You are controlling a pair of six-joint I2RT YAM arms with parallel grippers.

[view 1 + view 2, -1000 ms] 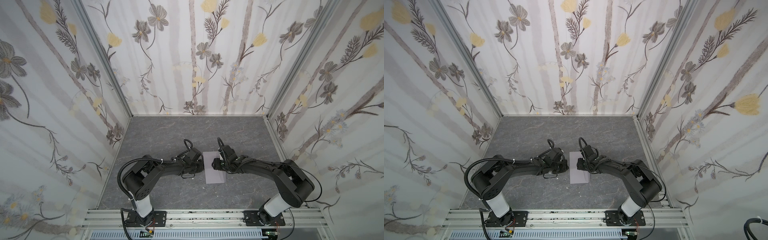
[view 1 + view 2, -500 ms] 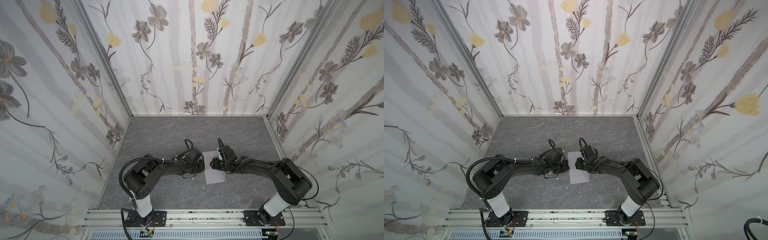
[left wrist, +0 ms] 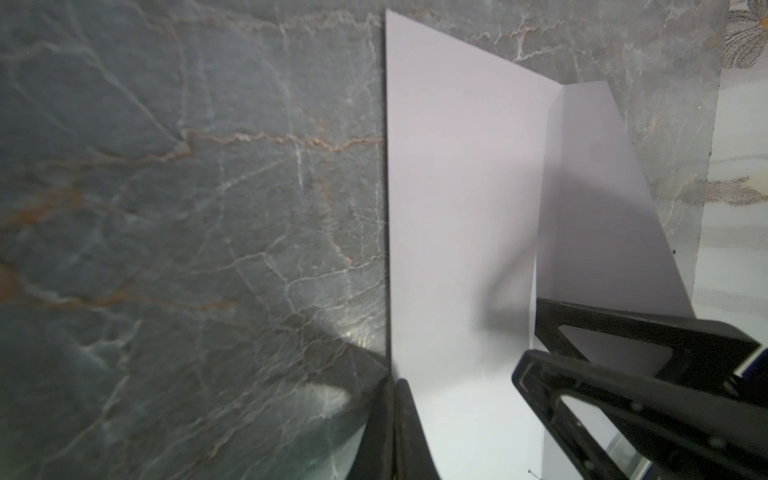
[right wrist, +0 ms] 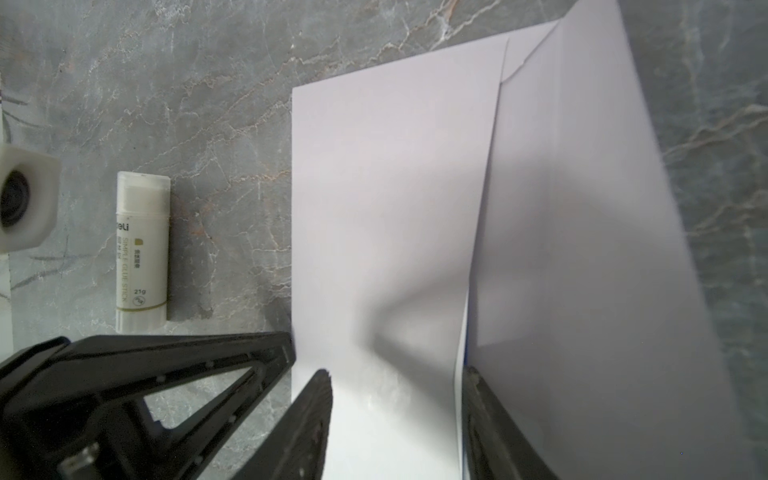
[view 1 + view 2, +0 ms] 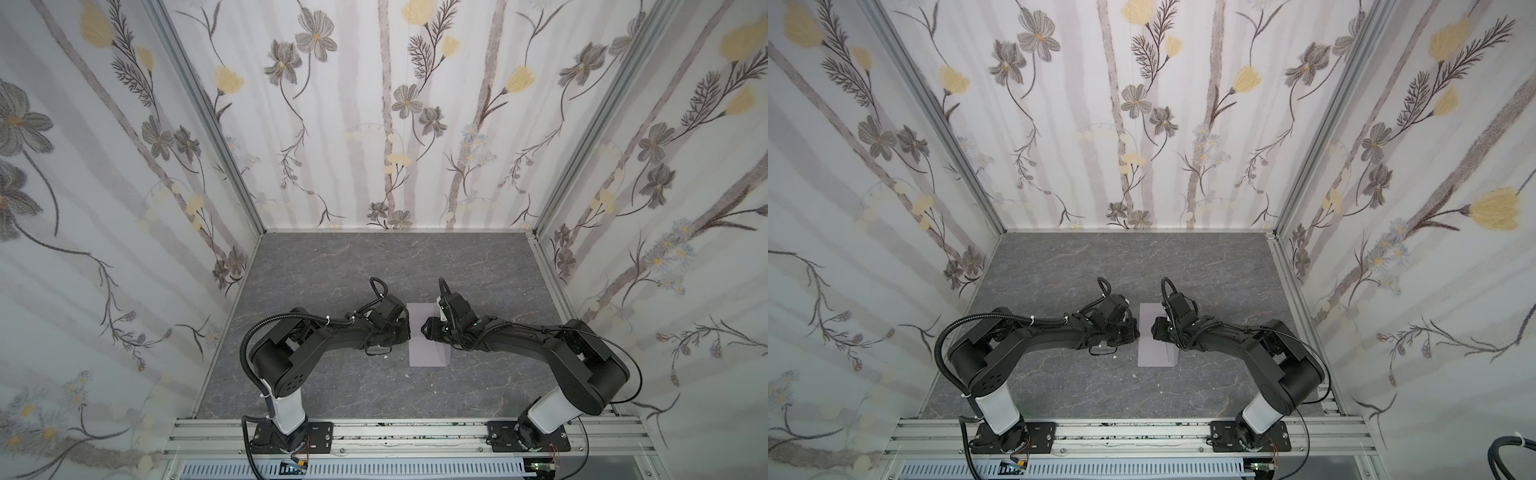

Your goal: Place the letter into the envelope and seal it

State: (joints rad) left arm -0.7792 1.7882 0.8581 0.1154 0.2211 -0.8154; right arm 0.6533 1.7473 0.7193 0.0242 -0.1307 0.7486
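In both top views the envelope (image 5: 427, 353) (image 5: 1156, 355) lies flat on the grey surface (image 5: 374, 266), between the two arms. The left claw (image 5: 408, 332) sits at one long edge. The right claw (image 5: 424, 330) reaches over it from the opposite side, tip close to tip.

From the left wrist, the left claw (image 3: 395, 380) is closed, with both fingers pressed together right at the envelope's (image 3: 457, 187) near edge. Whether paper is pinched between them I cannot tell. Across the envelope from this claw the flap (image 3: 602, 208) stands tilted up, and the right claw (image 3: 528, 336) is there with its jaws apart.

From the right wrist, the right claw (image 4: 397, 374) is open. One finger is over the envelope's (image 4: 395, 208) body and the other is at the fold of the raised flap (image 4: 582, 208). A thin white, blue-lined edge of the letter (image 4: 460, 374) shows beside that finger. The left claw (image 4: 289, 345) touches the far edge, and a glue stick (image 4: 143, 249) lies beyond it, apart from the envelope.
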